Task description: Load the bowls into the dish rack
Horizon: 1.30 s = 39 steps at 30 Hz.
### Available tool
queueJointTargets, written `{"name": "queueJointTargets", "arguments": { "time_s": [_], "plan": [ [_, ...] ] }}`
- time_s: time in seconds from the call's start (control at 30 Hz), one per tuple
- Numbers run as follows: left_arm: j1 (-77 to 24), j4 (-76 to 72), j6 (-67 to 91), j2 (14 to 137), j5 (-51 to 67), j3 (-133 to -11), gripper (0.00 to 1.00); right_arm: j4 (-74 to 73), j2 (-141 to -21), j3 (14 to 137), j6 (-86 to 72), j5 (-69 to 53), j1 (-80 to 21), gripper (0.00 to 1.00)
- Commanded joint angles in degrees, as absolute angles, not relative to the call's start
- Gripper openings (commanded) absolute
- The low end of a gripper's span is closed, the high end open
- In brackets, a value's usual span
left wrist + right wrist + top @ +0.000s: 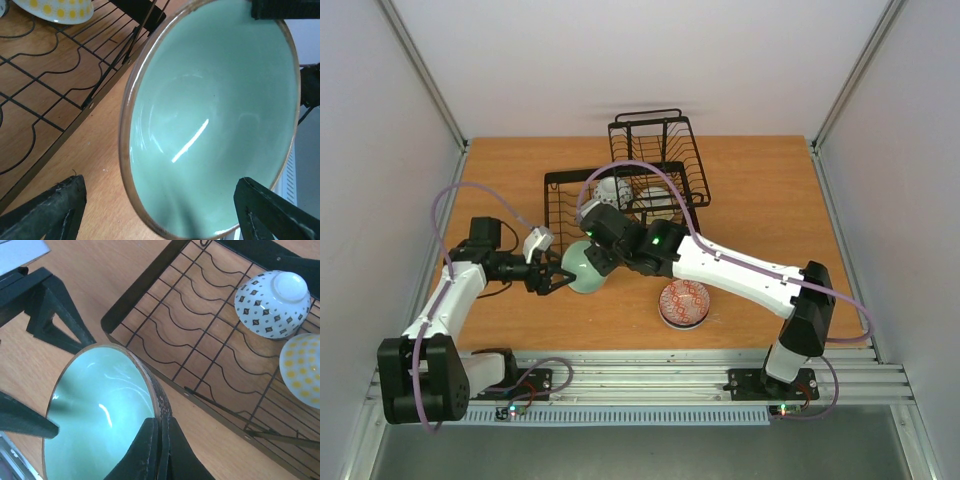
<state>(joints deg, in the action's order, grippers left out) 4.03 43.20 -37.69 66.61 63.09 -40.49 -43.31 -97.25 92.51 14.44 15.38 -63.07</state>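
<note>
A pale green bowl [585,268] with a brown rim hangs tilted on its side well above the table, in front of the dish rack's [549,205] near left corner. My right gripper [598,258] is shut on its rim [162,427], one finger inside and one outside. My left gripper [557,278] faces the bowl's mouth [210,125], open wide [160,185]; one finger overlaps the bowl's inside and the other stands beside the rim. Two bowls lie upside down in the rack's lower basket: a white one with dark diamonds [272,302] and a yellow-dotted one [302,370].
A red-patterned bowl [684,303] sits upright on the wooden table to the right of the arms' meeting point. The rack's raised smaller basket [655,135] stands at the far side. White walls close in the table on both sides.
</note>
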Motion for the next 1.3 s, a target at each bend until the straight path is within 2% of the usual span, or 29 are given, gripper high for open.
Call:
{"name": "queueJointTargets", "arguments": {
  "time_s": [0.0, 0.13, 0.23, 0.27, 0.53, 0.67, 0.7, 0.83, 1.07, 1.17, 1.27],
  "plan": [
    [3.7, 40.6, -36.7, 65.9, 62.6, -39.8, 0.74, -40.1, -98.7, 96.5, 15.3, 13.8, -63.8, 0.01],
    [3.5, 40.7, -36.8, 66.5, 62.4, -40.1, 0.39, -40.0, -100.0, 97.6, 15.6, 13.2, -64.1, 0.01],
    [3.5, 40.8, -36.8, 67.0, 62.2, -40.3, 0.03, -40.0, -100.4, 98.0, 15.8, 13.0, -64.2, 0.01],
    [3.5, 40.8, -36.7, 66.9, 62.1, -40.4, 0.01, -39.9, -100.5, 98.1, 15.9, 13.0, -64.2, 0.01],
    [3.4, 39.9, -36.5, 64.4, 61.2, -39.5, 0.0, -38.6, -99.3, 95.8, 15.2, 14.1, -64.2, 0.04],
    [3.5, 39.7, -36.4, 64.9, 61.4, -39.5, 0.01, -34.3, -93.3, 88.7, 13.5, 13.5, -64.2, 0.38],
    [3.6, 39.8, -36.5, 65.1, 61.6, -39.7, 0.01, -32.7, -91.3, 86.2, 12.9, 12.7, -64.2, 0.43],
    [3.7, 42.0, -38.0, 66.6, 63.7, -40.5, 0.0, -27.2, -83.6, 76.1, 10.1, 7.5, -64.2, 0.57],
    [3.6, 55.8, -50.8, 72.6, 68.9, -44.8, 0.01, -14.2, -73.7, 59.4, 4.2, 0.9, -64.2, 0.72],
    [3.7, 62.7, -59.2, 75.1, 70.6, -46.6, 0.0, -2.4, -71.1, 51.4, 0.8, -5.5, -63.8, 0.89],
    [3.7, 64.1, -62.3, 75.6, 70.9, -46.9, 0.01, 4.5, -71.4, 47.7, -3.5, -9.1, -63.8, 0.96]
  ]
}}
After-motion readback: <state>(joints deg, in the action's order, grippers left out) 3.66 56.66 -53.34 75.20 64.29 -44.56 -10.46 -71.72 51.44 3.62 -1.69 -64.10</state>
